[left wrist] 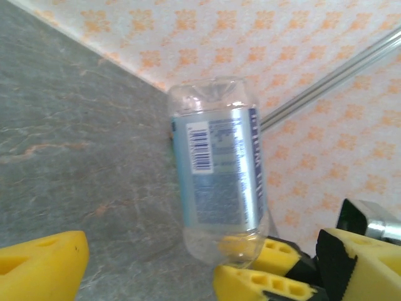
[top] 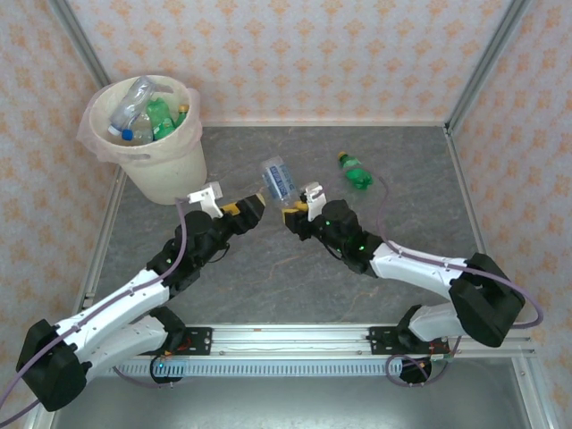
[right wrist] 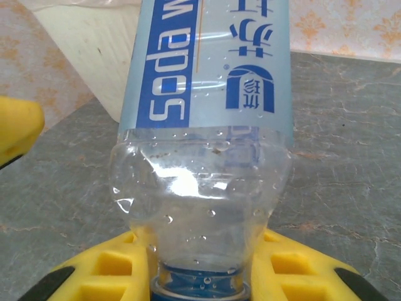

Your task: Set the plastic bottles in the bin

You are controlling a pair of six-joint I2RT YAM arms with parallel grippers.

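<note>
Tech: Slippage is looking like the main risk. R gripper (top: pixel 295 213) is clamping the clear bottle (top: pixel 278 179) by its blue-capped neck only. The body is sticking out toward the far side and appears lifted off the table (top: pixel 268 277), betw the two arms.

Lead: What's the L gripper (top: pixel 255 207) doing?

Tech: It's sitting just left of the bottle, fingers spread wide, not touching it. A handover is prob being set up, since the bin (top: pixel 170 174) is standing in the far left corner, well apart from the R arm.

Lead: So what's threatening it?

Tech: The body is thin clear plastic w/ droplets inside and a slick label. If L is closing on the tapered shoulder, the bottle is likely squirting out or buckling. If R is letting go before L is gripping firmly, it's dropping and rolling away.

Lead: And at the bin?

Tech: The bin is already holding a heap of bottles (top: pixel 147 114) sitting high in it, and the liner is flopping over the rim. A bottle released off-centre is prob bouncing back onto the table.

Lead: Anything else waiting?

Tech: The green bottle (top: pixel 356 172) is lying on its side to the far right of the grippers, apart from both. The R arm's cable (top: pixel 382 207) is looping near it, so a wide swing is risking a nudge.
</note>
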